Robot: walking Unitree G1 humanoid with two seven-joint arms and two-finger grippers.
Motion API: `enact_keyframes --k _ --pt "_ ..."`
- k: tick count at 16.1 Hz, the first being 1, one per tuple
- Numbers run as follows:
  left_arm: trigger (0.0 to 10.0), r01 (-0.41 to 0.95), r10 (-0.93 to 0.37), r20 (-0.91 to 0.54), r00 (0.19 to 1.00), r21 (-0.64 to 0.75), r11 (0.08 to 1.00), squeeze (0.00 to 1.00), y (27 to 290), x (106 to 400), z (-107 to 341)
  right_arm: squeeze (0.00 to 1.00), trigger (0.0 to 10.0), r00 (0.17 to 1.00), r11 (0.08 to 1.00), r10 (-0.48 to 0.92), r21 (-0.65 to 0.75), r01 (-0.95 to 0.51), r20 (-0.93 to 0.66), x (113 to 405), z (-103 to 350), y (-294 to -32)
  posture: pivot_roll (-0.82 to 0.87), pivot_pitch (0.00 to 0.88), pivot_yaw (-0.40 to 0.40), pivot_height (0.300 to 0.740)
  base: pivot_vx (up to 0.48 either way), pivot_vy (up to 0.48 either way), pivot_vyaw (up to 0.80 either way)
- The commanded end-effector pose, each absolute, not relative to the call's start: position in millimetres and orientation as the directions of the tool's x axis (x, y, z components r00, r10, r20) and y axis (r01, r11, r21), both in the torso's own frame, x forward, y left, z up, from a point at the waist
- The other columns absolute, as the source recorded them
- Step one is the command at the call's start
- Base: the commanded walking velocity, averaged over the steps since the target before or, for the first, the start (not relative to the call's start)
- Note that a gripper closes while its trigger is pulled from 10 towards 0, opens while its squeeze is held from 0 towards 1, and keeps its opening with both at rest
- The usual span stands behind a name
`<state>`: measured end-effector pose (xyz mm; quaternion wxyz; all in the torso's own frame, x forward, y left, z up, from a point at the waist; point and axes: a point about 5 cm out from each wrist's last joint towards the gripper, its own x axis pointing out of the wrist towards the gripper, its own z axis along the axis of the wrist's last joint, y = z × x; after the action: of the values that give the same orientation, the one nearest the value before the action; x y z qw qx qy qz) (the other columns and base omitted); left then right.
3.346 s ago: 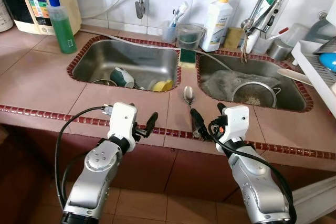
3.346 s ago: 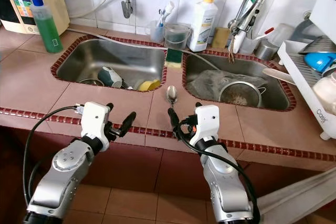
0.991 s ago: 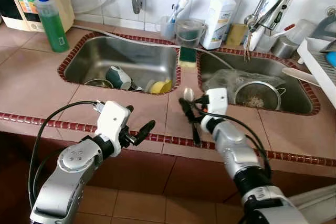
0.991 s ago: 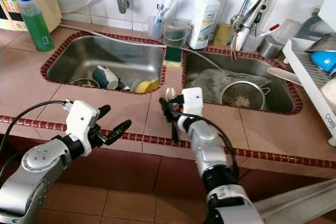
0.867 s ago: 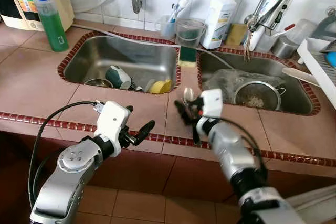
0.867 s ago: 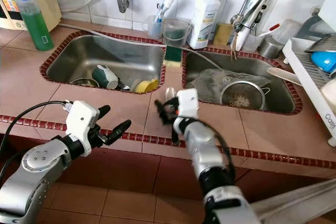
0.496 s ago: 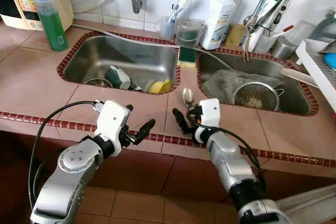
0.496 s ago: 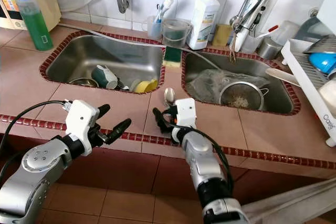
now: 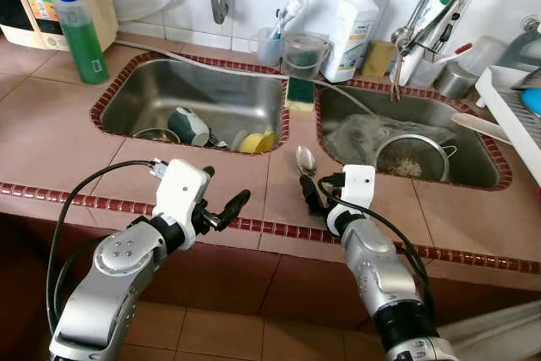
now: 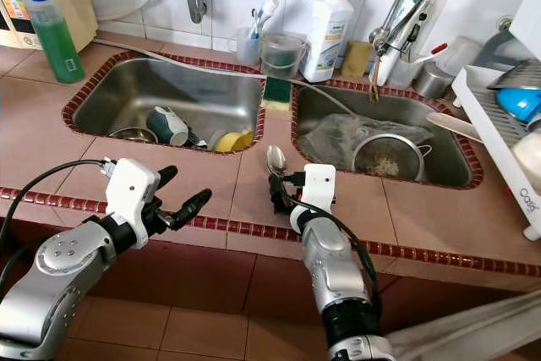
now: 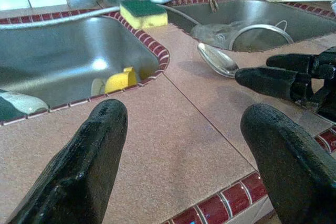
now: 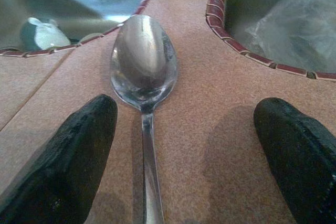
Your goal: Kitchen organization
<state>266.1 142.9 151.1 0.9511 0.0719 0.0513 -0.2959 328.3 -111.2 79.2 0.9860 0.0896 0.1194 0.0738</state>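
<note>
In the left eye view, a shiny silver metal spoon [image 9: 305, 161] is lying on the speckled pink tiled counter [image 9: 51, 137], on the strip between the two stainless steel sinks, bowl toward the far side. The right gripper [image 9: 309, 194] is sitting low over the spoon's handle, its black fingers spread to either side of it and grasping nothing. The left gripper [image 9: 221, 206] is hovering near the counter's front edge, left of the spoon, fingers parted and empty. A yellow-and-green sponge [image 9: 298, 90] is resting on the far end of the divider, and a green liquid soap bottle [image 9: 81, 32] is standing at the far left.

In the right eye view, the left sink [image 10: 110, 90] is holding a teal-and-white mug [image 10: 166, 124] lying on its side and a yellow item beside it; the right sink [image 10: 435, 177] is holding crumpled clear plastic and a round wire-mesh strainer [image 10: 385, 156]. A white plastic bottle with a yellow cap [image 10: 326, 21] is standing against the white wall tiles.

In the left wrist view, the two matte black fingertips [image 11: 84, 161] are standing wide apart above the grainy counter, with the spoon and the right gripper beyond them.

In the right wrist view, the spoon's polished oval bowl [image 12: 143, 61] is lying between the spread fingertips [image 12: 65, 156], its thin handle running back between them, untouched.
</note>
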Motion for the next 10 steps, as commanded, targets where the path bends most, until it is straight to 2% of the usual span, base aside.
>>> enact_keyframes --k 1,7,10 --pt "10.0 0.577 -0.562 -0.137 0.815 0.112 0.809 0.00 142.1 267.2 152.2 0.00 10.0 0.914 0.978 0.090 0.208 -0.006 -0.397 313.4 46.9 -129.5 0.02 0.072 -0.094 0.740 0.000 0.000 0.00" --pt "10.0 0.575 -0.561 -0.131 0.817 0.117 0.810 0.00 141.1 269.9 152.7 0.00 10.0 0.907 0.987 0.094 0.158 -0.031 -0.411 325.5 74.4 -134.8 0.02 0.054 -0.096 0.740 0.000 0.000 0.00" --pt "10.0 0.571 -0.558 -0.128 0.820 0.118 0.812 0.00 140.3 270.3 152.1 0.00 10.0 0.890 0.983 0.107 0.184 -0.026 -0.443 331.3 91.8 -141.7 0.02 0.047 -0.099 0.740 0.000 0.000 0.00"
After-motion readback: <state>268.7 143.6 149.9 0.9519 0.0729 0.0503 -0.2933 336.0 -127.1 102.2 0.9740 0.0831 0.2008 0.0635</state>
